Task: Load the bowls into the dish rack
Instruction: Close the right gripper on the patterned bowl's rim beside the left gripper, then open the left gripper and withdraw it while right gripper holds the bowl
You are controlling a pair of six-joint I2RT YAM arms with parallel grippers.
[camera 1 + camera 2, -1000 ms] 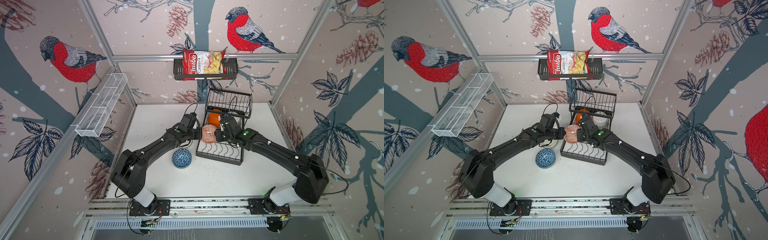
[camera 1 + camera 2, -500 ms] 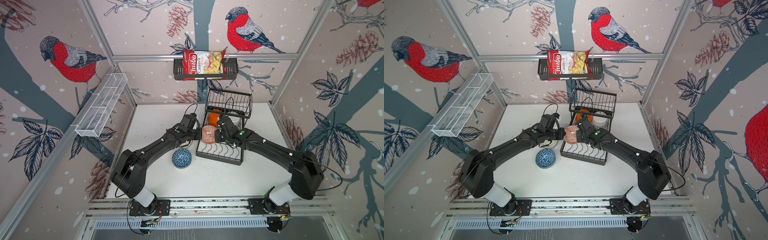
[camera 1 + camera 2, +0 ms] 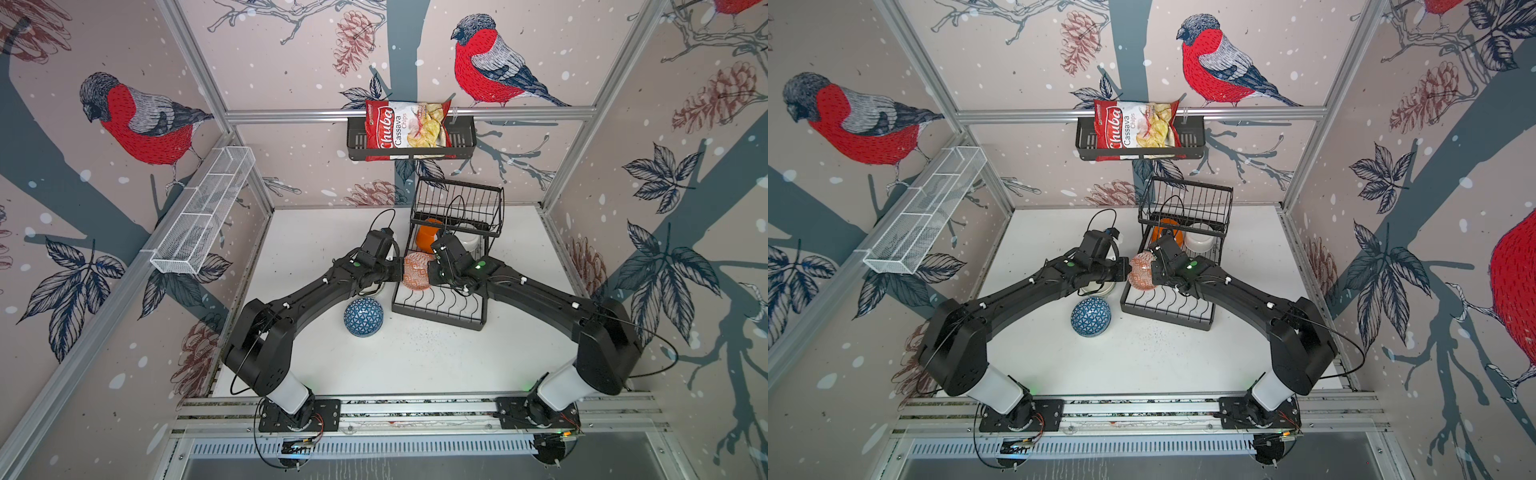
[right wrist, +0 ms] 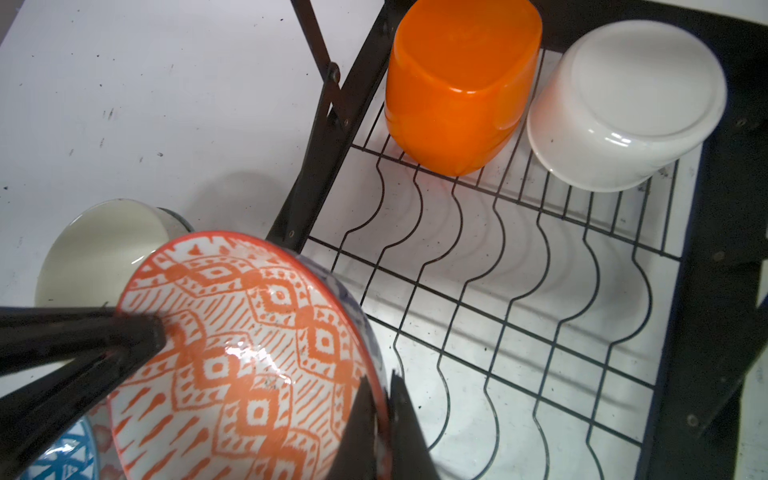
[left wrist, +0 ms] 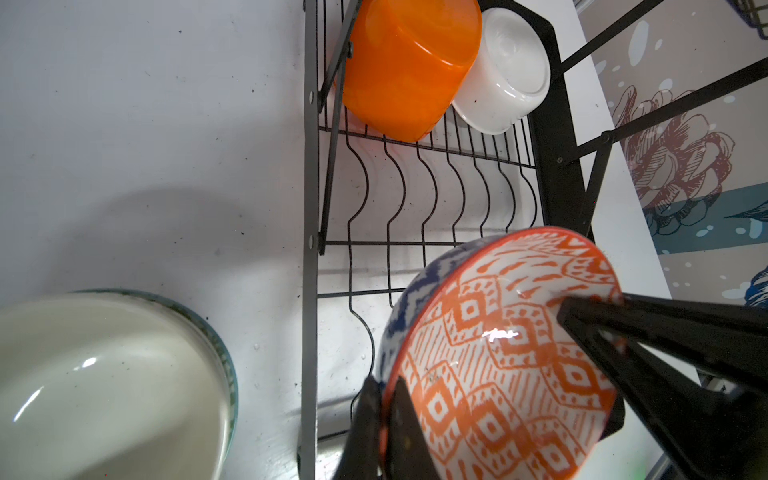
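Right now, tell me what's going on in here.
Both arms share one orange-patterned bowl. The left gripper and the right gripper are each shut on opposite sides of its rim, holding it tilted over the left edge of the dish rack. A plain orange bowl and a white bowl already sit upside down at the back of the rack. A blue bowl stands upright on the table, and a cream bowl sits beside the rack.
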